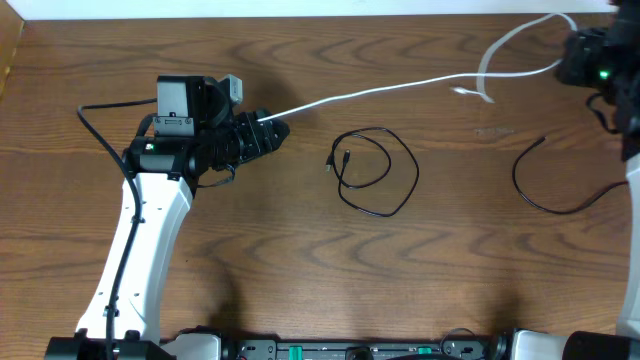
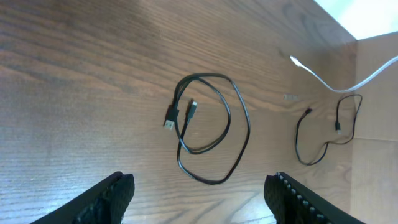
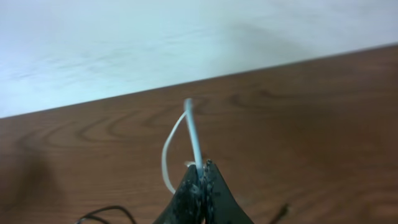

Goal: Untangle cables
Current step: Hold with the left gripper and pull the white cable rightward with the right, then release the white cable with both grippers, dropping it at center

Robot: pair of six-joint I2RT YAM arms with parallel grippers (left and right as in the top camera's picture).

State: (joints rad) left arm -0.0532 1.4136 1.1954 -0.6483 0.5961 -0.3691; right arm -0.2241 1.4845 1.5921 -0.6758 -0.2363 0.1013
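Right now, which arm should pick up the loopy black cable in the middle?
Left. The left gripper is open, and the looped black cable lies right in front of it. The right gripper is shut on the white cable, off at the table's far corner.

Setting: robotics lab workstation. Evidence: a white left arm (image 1: 140,250) and right arm (image 1: 633,250) mounted along one edge of a wood-grain desk (image 1: 300,260), with a plain pale wall (image 3: 186,37) behind.

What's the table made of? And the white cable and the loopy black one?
Table: looks like wood or wood-look laminate, brown with wavy grain and a slight sheen.
White cable: probably a smooth plastic coating; it curves softly.
Looped black cable: likely the same, matte, lying in loose loops.
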